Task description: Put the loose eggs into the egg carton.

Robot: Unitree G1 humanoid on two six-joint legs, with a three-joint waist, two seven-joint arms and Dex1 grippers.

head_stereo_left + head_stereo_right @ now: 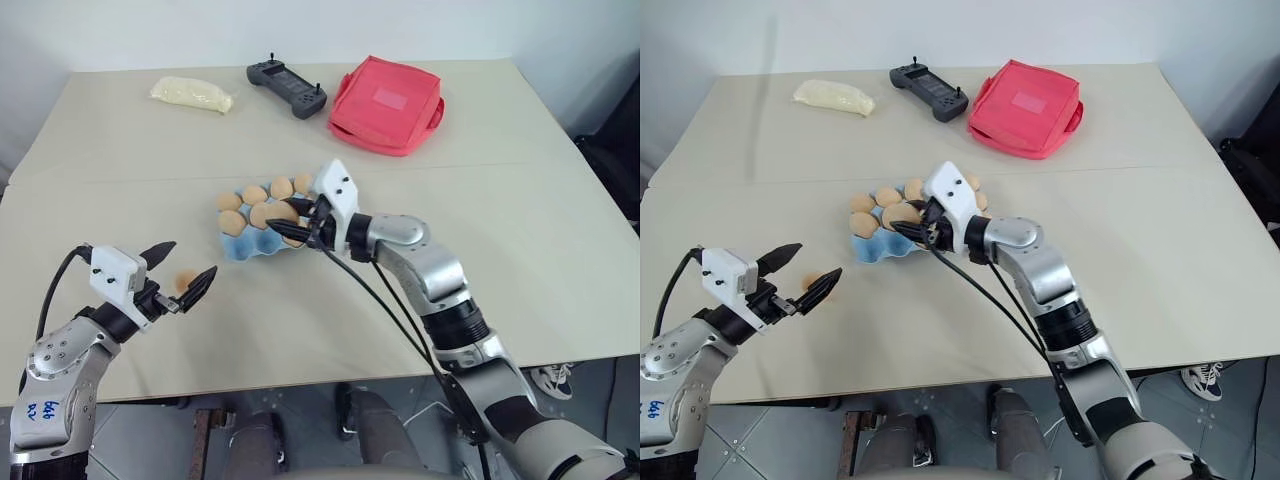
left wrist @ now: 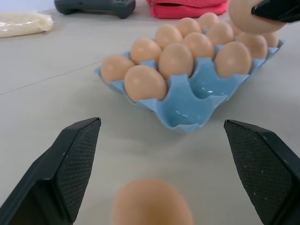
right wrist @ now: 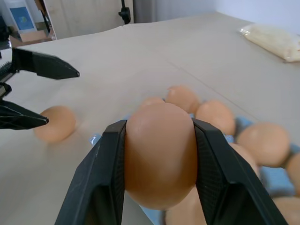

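- Your right tool [image 1: 300, 222] pinches one smooth tan-brown oval egg [image 3: 160, 152] between its two black fingers, at the centre of the head view, over the middle of the light blue moulded egg carton [image 1: 243, 246].
- The egg's long axis stands roughly upright between the pads in the right wrist view.
- The empty blue cups [image 2: 206, 89] lie on the carton's near edge, just below and beside the held egg, so the coming move looks like a short descent.
- Your left tool [image 1: 180, 270] stands spread wide at lower left, with a loose tan egg [image 1: 186, 281] on the beige worktop [image 1: 520, 200] between its tips; that arm is nearer to it.
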